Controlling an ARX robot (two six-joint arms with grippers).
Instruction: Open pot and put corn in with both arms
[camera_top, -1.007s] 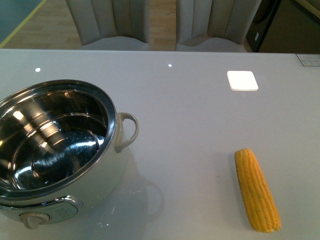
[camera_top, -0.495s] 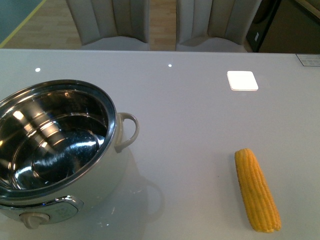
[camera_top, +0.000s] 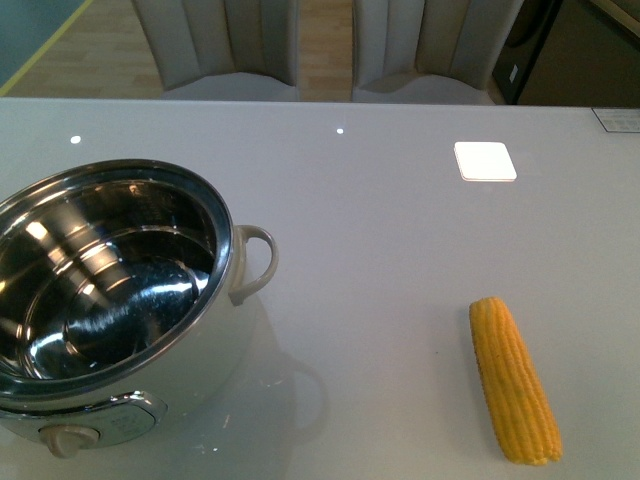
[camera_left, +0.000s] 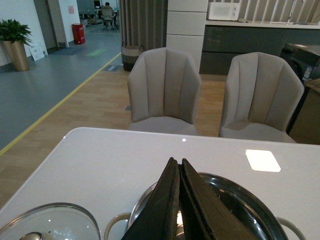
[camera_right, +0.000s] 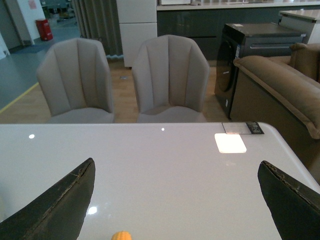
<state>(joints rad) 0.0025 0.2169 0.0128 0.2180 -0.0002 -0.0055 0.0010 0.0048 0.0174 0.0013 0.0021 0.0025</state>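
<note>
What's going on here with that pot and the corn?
A two-armed robot is to put the yellow husked corn cob into the large white electric pot with shiny steel interior. The pot stands open and empty, its round glass lid beside it on the white table. The corn lies apart, untouched. The left gripper is shut near the pot; the right gripper is open wide near the corn.

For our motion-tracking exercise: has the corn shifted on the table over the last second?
No. The corn lies at the same spot and angle, below the bright square patch on the table.
</note>
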